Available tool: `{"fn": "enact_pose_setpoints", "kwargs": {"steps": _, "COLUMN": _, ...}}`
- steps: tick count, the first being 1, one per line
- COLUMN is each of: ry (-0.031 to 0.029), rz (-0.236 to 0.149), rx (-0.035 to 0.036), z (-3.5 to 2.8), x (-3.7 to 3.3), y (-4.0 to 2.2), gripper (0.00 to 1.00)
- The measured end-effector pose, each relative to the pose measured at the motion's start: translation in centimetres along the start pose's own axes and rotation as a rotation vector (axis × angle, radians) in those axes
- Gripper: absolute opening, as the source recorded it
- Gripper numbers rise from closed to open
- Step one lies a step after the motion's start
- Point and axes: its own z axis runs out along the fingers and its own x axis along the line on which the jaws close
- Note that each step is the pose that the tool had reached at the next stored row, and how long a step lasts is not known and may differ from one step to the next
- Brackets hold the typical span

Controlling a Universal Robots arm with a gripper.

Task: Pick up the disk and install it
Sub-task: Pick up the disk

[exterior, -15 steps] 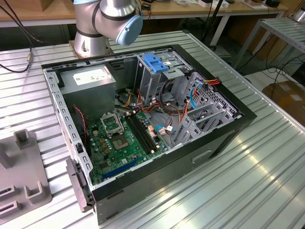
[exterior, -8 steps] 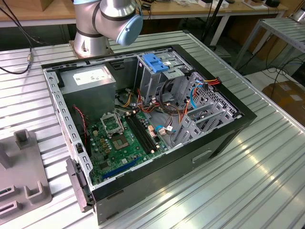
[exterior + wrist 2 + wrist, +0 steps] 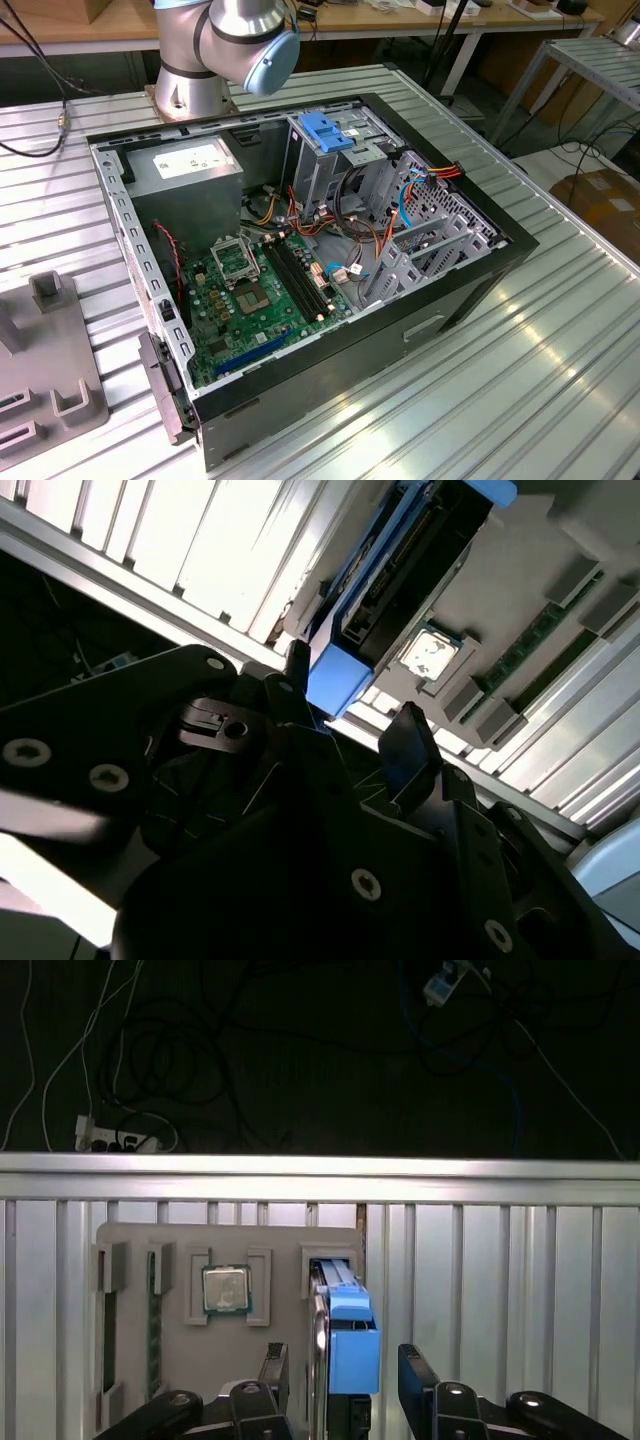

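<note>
gripper [image 3: 345,1380] straddles the upright disk [image 3: 352,1332], seemingly a gap each side.

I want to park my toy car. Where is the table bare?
The ribbed table is bare on the exterior view's right of the computer case. Inside the case, cables crowd it. The grey tray is crowded too: the open hand straddles the disk there.

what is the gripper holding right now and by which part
Nothing yet. In the first wrist view the open gripper straddles the blue end of the disk, with a gap showing on each side.
</note>
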Motion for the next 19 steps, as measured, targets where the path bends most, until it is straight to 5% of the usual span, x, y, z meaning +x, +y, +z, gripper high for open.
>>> {"fn": "enact_pose_setpoints", "kwargs": {"steps": 19, "ry": 0.0044, "rz": 0.003, "rx": -0.0153, "z": 3.75, "x": 0.02, "y": -0.10, "gripper": 0.56}}
